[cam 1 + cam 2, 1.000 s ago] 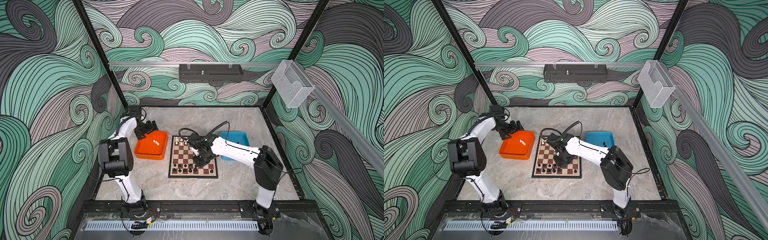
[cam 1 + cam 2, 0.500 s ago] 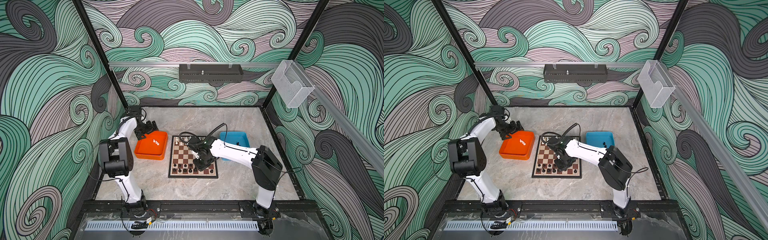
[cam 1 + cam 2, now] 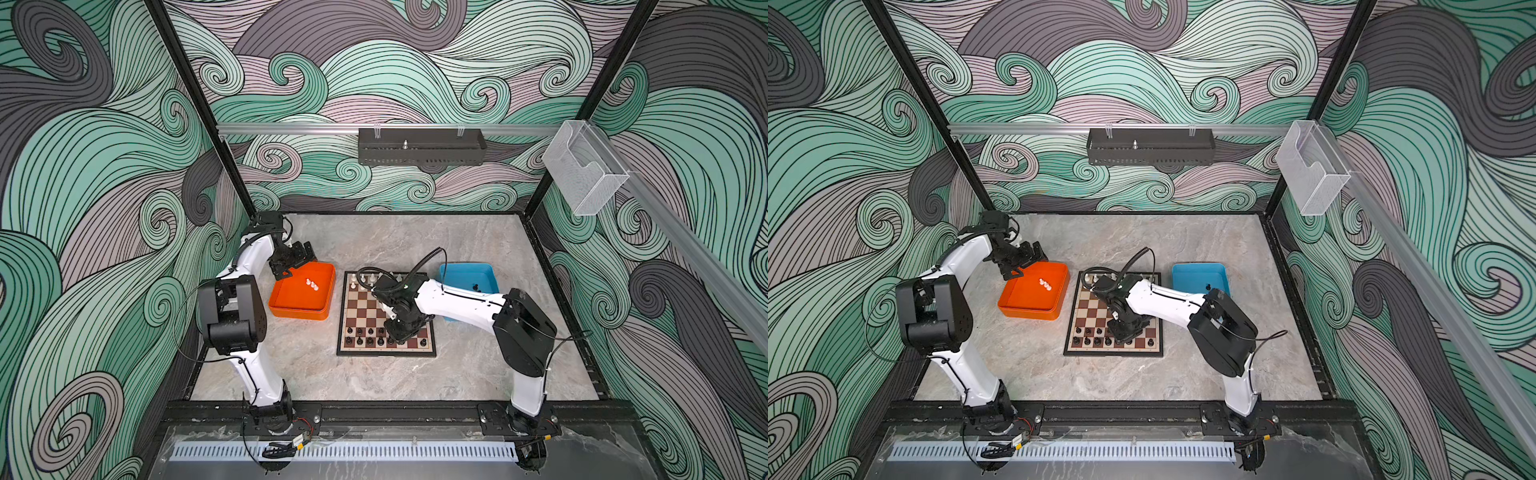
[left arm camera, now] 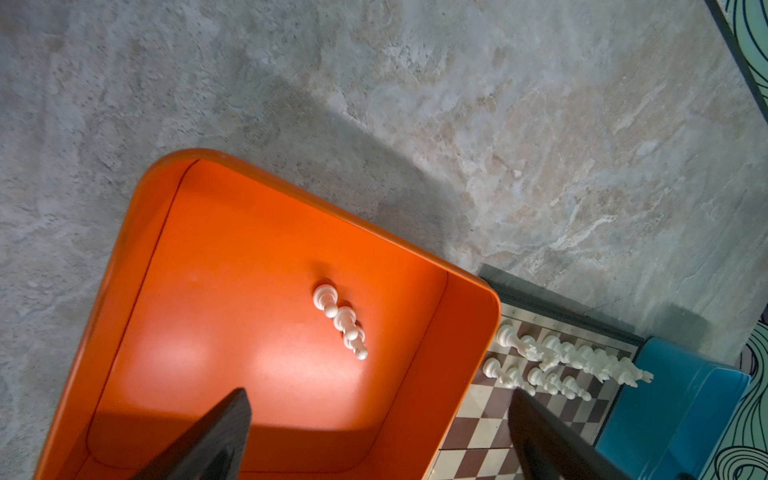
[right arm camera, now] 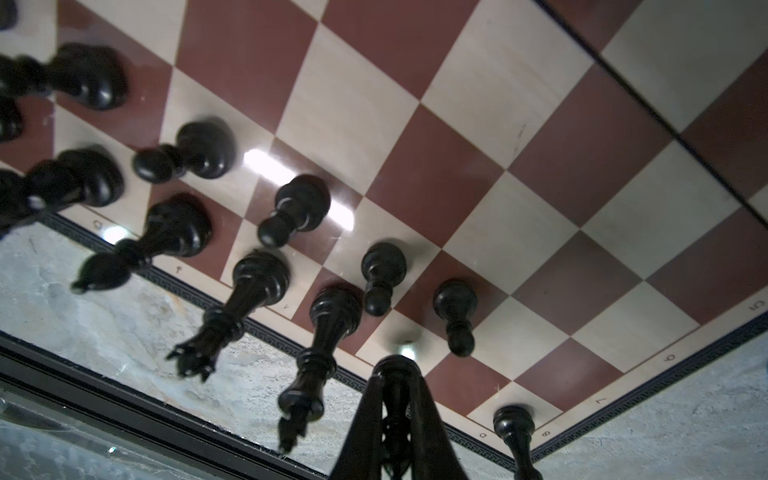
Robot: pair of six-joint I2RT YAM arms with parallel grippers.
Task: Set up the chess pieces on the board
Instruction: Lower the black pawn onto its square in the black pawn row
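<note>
Black plastic chessmen (image 3: 369, 336) stand in the two nearest rows of the brown-and-cream chessboard (image 3: 362, 309), white chessmen (image 4: 552, 365) stand along its far edge, and three white pawns (image 4: 340, 320) sit clustered in the orange plastic tray (image 3: 291, 307) beside it. Right gripper (image 5: 395, 388) is clamped on one black piece (image 5: 395, 365) over the near rows, its arm stretched low across the board and hiding several squares in both top views; the piece's type cannot be made out. Left gripper (image 4: 378, 395) gapes fully, empty, poised above the tray's far corner.
</note>
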